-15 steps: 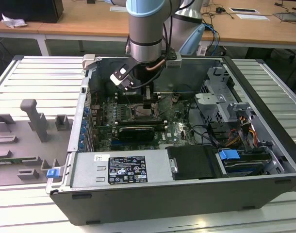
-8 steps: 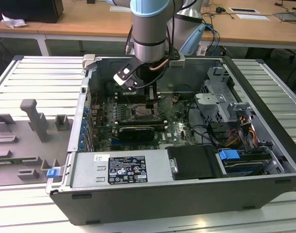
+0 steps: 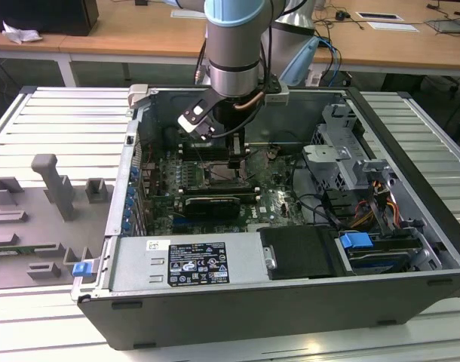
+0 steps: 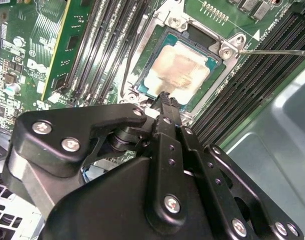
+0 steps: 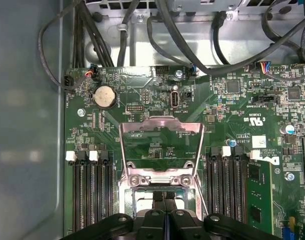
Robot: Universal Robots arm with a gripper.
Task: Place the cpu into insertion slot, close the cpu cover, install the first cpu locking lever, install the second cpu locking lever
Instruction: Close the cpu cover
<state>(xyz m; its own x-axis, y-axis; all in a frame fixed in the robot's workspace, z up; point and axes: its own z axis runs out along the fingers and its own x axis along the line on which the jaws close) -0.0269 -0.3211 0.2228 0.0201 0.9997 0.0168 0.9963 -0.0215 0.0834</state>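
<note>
Cpu (image 4: 178, 69) lies flat in the insertion slot (image 4: 231, 47), with the cpu cover (image 5: 161, 123) hinged up to leave the socket open; end effector (image 4: 165, 97) pinched narrow and empty at chip's edge, probably seating it.

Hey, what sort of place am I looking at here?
Probably a robotics lab or test workshop: a robot arm reaches into an open computer case on a slatted metal table, with wooden desks behind.
</note>
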